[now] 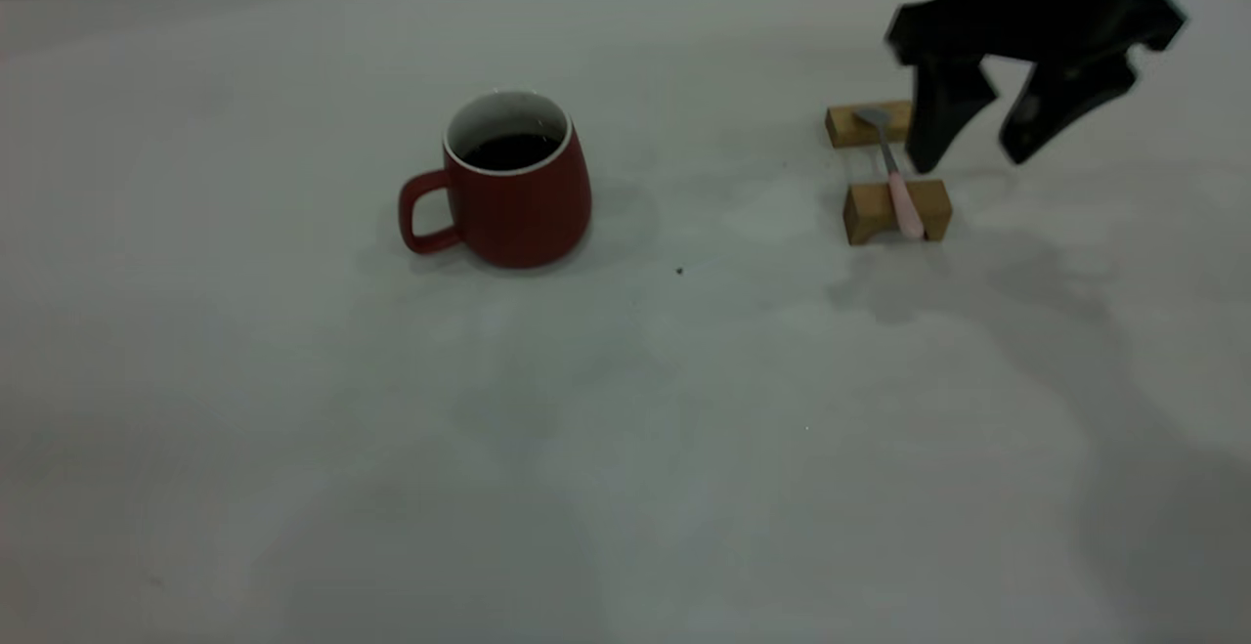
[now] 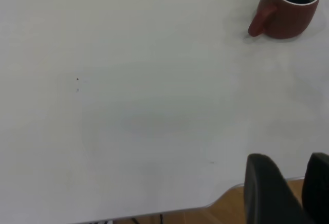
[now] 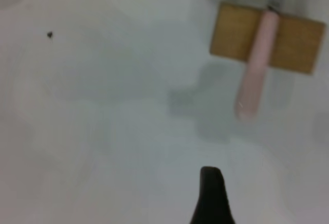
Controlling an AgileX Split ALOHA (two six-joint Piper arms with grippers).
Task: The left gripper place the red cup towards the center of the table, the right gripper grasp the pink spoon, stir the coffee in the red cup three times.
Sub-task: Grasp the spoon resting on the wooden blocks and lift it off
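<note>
no text, label, brand, number or sign can be read in any view. the red cup [image 1: 508,190] has a plain wall, the wooden blocks [image 1: 896,211] are bare, and the table [image 1: 625,429] carries only a few tiny dark specks.

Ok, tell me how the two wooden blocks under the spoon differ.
The far block carries the grey metal bowl end of the pink spoon; the near block carries its pink handle. The far block looks lower and flatter, the near block taller. Both are tan wood, resting on the table and bridged by the spoon.
</note>
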